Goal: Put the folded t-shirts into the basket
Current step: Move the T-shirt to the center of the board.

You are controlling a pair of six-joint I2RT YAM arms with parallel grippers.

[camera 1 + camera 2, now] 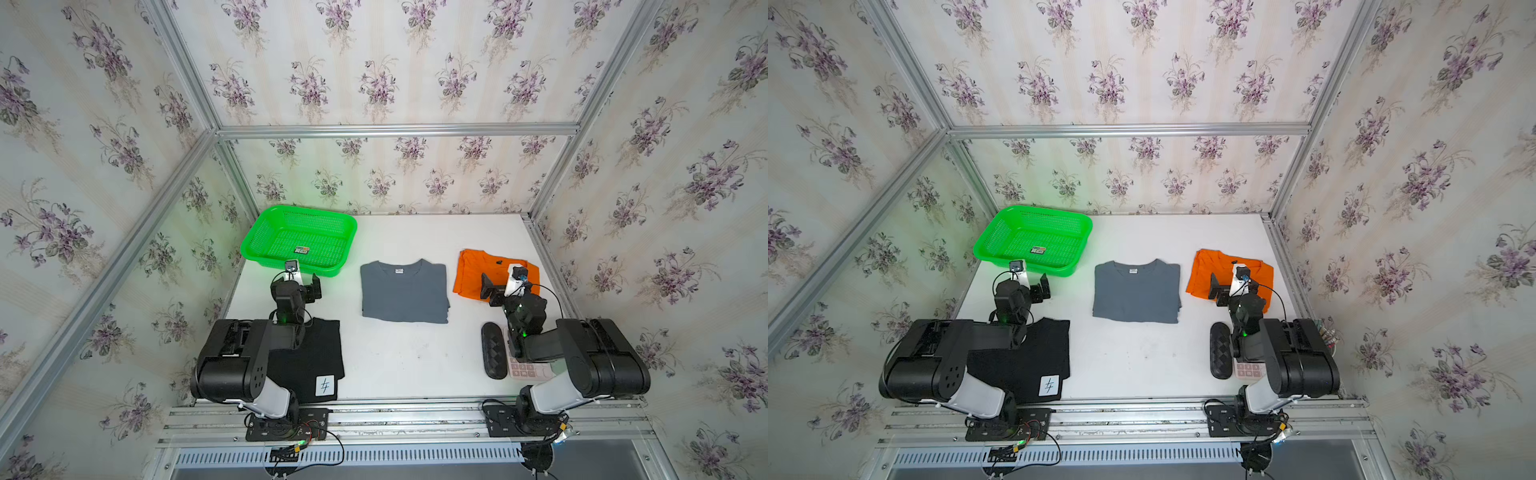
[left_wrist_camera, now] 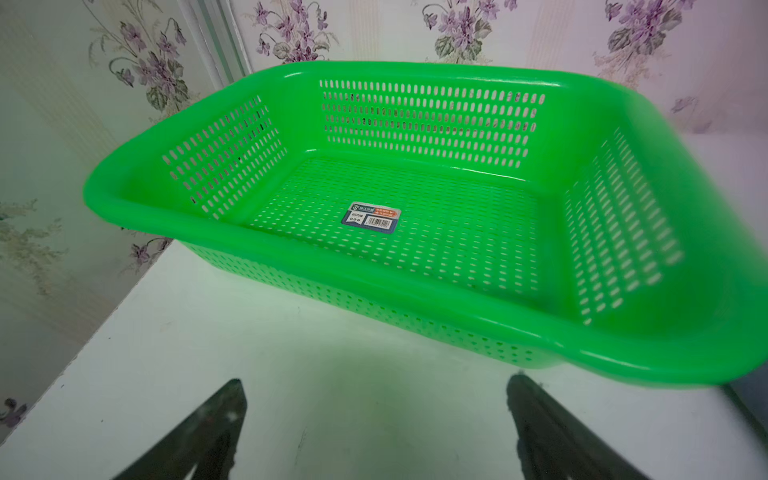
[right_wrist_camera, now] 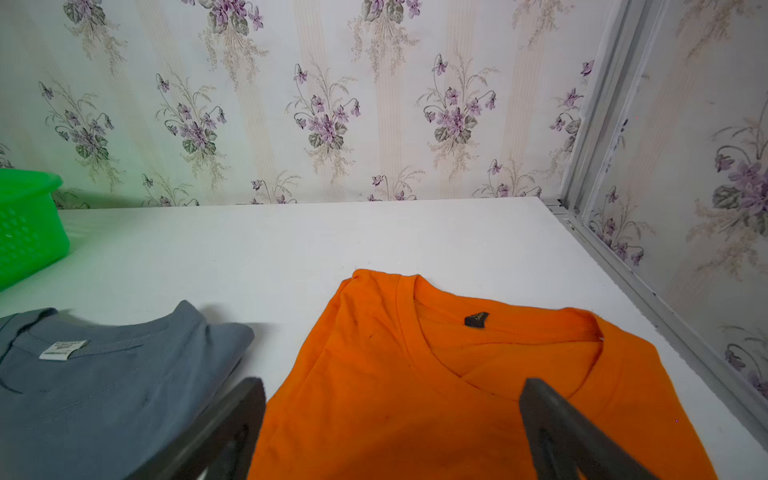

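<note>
On the white desk (image 1: 415,361) the three folded t-shirts all lie outside the green basket (image 1: 307,219), which stands in the far left corner and holds only a small sticker (image 2: 371,217) on its floor. The left claw (image 2: 376,385) is wide open and grips nothing. It is over bare desk just in front of the near rim of the basket, and its two dark fingers (image 2: 216,419) point toward this rim without touching it. The black t-shirt (image 1: 318,353) lies behind this claw, at the front left of the desk, partly under the left arm, with a white patch (image 1: 324,385) at its near hem. The grey t-shirt (image 1: 404,293) lies in the middle of the desk, between the two claws and apart from both. The right claw (image 3: 392,384) is also wide open and holds nothing; it is over the near left part of the orange t-shirt (image 3: 415,395), which lies at the far right. Whether its fingers (image 3: 237,419) touch the cloth I cannot tell. The right wrist view shows one finger over the gap beside the grey t-shirt and the other over the orange collar, and it shows the dark neck label (image 3: 476,320) clearly, while both top views give this only as a small spot. Both top views show what neither wrist view shows: the black t-shirt, and a dark oval object (image 1: 492,351) beside a pink keypad (image 1: 532,371) near the right arm.
</note>
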